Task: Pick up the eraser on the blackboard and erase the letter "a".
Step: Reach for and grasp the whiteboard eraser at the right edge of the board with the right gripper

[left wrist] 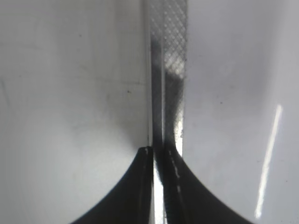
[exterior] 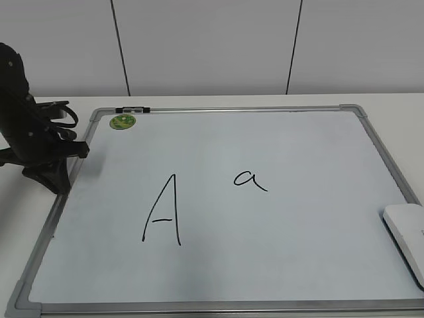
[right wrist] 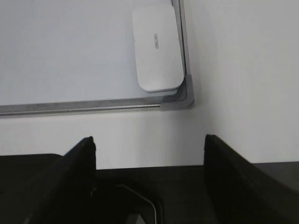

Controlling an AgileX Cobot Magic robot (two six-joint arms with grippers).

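The blackboard (exterior: pixel 298 146) lies flat on the table. The small letter "a" (exterior: pixel 250 179) is near its middle, to the right of a large "A" (exterior: pixel 162 212). The white eraser (exterior: pixel 407 235) lies on the board at its right edge, near the front right corner. In the right wrist view the eraser (right wrist: pixel 157 49) lies on the board (right wrist: pixel 70 56) beside the corner cap. My right gripper (right wrist: pixel 149 140) is open and empty over the table, short of that corner. My left gripper (exterior: pixel 56 180) is shut, its tips (left wrist: pixel 154 150) at the board's left frame rail (left wrist: pixel 168 70).
A round green magnet (exterior: pixel 123 121) sits at the board's back left corner. A small dark clip (exterior: pixel 132 110) is on the back rail. The grey corner cap (right wrist: pixel 182 95) lies between my right gripper and the eraser. A white wall stands behind the table.
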